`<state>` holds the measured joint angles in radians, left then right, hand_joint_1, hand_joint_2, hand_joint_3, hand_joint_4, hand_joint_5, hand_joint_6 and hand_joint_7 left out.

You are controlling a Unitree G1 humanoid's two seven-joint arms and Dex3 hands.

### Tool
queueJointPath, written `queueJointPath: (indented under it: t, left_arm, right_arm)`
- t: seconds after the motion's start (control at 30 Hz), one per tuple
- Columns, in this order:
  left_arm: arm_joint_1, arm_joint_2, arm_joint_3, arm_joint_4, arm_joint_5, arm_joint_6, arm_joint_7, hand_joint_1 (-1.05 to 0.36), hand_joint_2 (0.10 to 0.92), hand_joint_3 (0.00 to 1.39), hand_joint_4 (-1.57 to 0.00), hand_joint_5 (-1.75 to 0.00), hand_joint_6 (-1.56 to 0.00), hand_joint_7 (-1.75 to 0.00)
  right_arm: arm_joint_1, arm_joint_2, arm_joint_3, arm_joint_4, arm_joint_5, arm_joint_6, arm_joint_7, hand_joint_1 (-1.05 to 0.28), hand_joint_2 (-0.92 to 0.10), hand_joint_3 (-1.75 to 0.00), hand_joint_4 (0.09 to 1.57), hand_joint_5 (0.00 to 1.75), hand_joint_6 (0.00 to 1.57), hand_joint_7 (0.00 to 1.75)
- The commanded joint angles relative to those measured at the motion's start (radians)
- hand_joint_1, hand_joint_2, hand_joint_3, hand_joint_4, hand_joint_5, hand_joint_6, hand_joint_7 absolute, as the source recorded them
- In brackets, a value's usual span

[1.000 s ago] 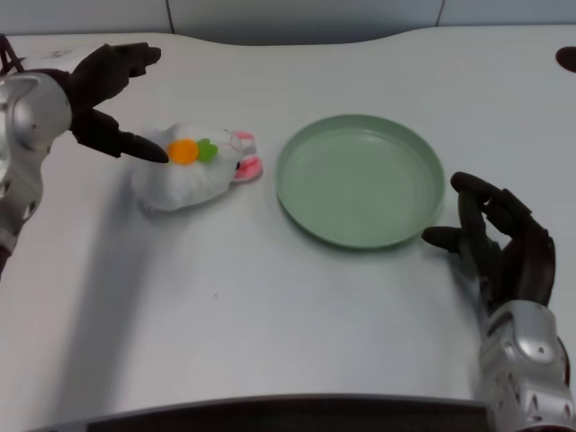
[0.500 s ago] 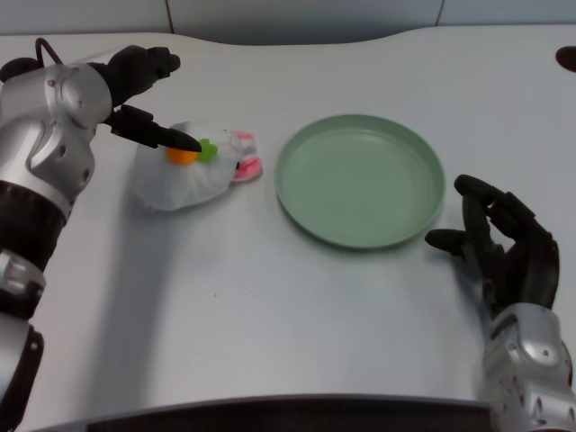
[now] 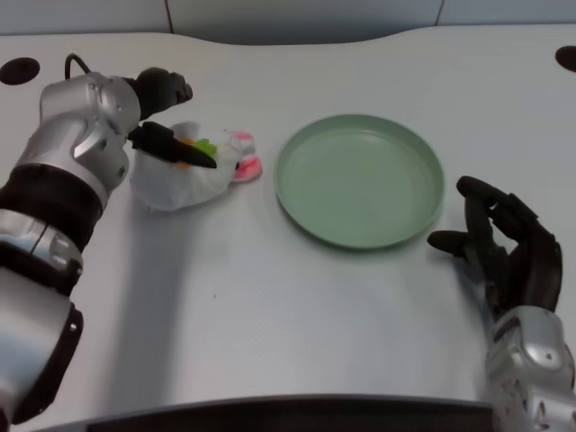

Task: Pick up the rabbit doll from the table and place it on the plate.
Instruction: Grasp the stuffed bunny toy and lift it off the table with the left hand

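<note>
Here the left hand [image 3: 166, 112] is hanging over the rabbit [image 3: 193, 171] at the table's [image 3: 270, 315] left side, its silver forearm [image 3: 76, 153] slanting in from the lower left edge. One dark finger [image 3: 175, 148] is lying stretched across the top of the toy, covering most of its orange patch, while the other fingers are bunching behind the toy's far side. The hand is reaching around the rabbit, but whether the fingers are actually clamping it cannot be told from this angle; nothing is being lifted.

The rabbit is sitting on the table as a white, rounded lump, with a bit of green showing just beside the finger and pink ears poking out on its right. It is lying left of the plate [image 3: 360, 180], near it but not touching, with a strip of bare table between the ears and the rim.

The green plate is resting flat near the middle of the table, slightly right of centre. A dark round hole [image 3: 20, 70] is showing at the table's far left corner.
</note>
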<state>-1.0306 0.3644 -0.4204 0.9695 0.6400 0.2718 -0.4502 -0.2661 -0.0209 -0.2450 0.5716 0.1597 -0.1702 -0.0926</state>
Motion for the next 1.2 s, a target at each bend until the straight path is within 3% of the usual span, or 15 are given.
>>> queueJointPath:
  t: [0.03, 0.17, 0.27, 0.57, 0.8, 0.97, 1.07, 1.17, 1.2]
  left_arm:
    - [-0.023, -0.01, -0.02, 0.053, 0.006, -0.013, 0.027, -0.99, 0.92, 0.07, -0.05, -0.02, -0.12, -0.02]
    - [-0.031, -0.015, -0.03, 0.083, 0.003, -0.024, 0.044, -0.99, 0.921, 0.05, -0.06, -0.02, -0.13, -0.02]
    - [-0.022, -0.023, -0.065, 0.131, 0.025, -0.066, 0.078, -1.0, 0.921, 0.05, -0.09, -0.03, -0.15, -0.02]
    - [0.011, -0.081, -0.113, 0.215, 0.042, -0.119, 0.188, -1.05, 0.921, 0.03, -0.11, -0.04, -0.17, -0.02]
    - [0.021, -0.102, -0.153, 0.258, 0.068, -0.177, 0.278, -1.04, 0.916, 0.03, -0.12, -0.04, -0.15, -0.01]
    - [0.015, -0.108, -0.186, 0.285, 0.098, -0.193, 0.346, -1.02, 0.921, 0.03, -0.13, -0.04, -0.17, -0.01]
    - [0.017, -0.108, -0.198, 0.299, 0.11, -0.2, 0.391, -1.02, 0.92, 0.03, -0.14, -0.05, -0.19, -0.02]
    - [0.028, -0.101, -0.193, 0.311, 0.106, -0.235, 0.459, -0.95, 0.899, 0.01, -0.22, -0.08, -0.24, -0.03]
    - [0.032, -0.098, -0.192, 0.315, 0.107, -0.245, 0.488, -0.92, 0.888, 0.0, -0.24, -0.09, -0.26, -0.04]
  right_arm:
    - [0.01, -0.001, -0.001, -0.013, 0.005, 0.011, 0.007, -0.31, -0.92, -0.24, 0.77, 1.12, 0.78, 0.48]
    - [0.011, 0.0, -0.003, -0.014, 0.008, 0.008, 0.011, -0.31, -0.92, -0.23, 0.77, 1.11, 0.79, 0.48]
    - [0.014, -0.006, -0.003, -0.011, 0.003, 0.003, 0.012, -0.3, -0.92, -0.25, 0.77, 1.11, 0.79, 0.48]
    - [0.024, -0.004, -0.005, -0.042, 0.002, 0.041, -0.006, -0.32, -0.92, -0.24, 0.77, 1.1, 0.79, 0.48]
    - [0.033, -0.001, 0.0, -0.054, -0.004, 0.044, -0.01, -0.31, -0.92, -0.25, 0.75, 1.09, 0.78, 0.47]
    - [0.028, -0.001, -0.003, -0.048, 0.0, 0.041, -0.009, -0.32, -0.92, -0.25, 0.75, 1.09, 0.78, 0.47]
    - [0.027, 0.0, -0.007, -0.044, 0.009, 0.04, -0.003, -0.31, -0.92, -0.25, 0.75, 1.09, 0.79, 0.47]
    - [0.022, 0.002, -0.012, -0.04, 0.017, 0.047, -0.002, -0.31, -0.92, -0.25, 0.76, 1.08, 0.79, 0.47]
    - [0.021, 0.002, -0.011, -0.04, 0.013, 0.052, -0.008, -0.31, -0.92, -0.26, 0.76, 1.08, 0.78, 0.47]
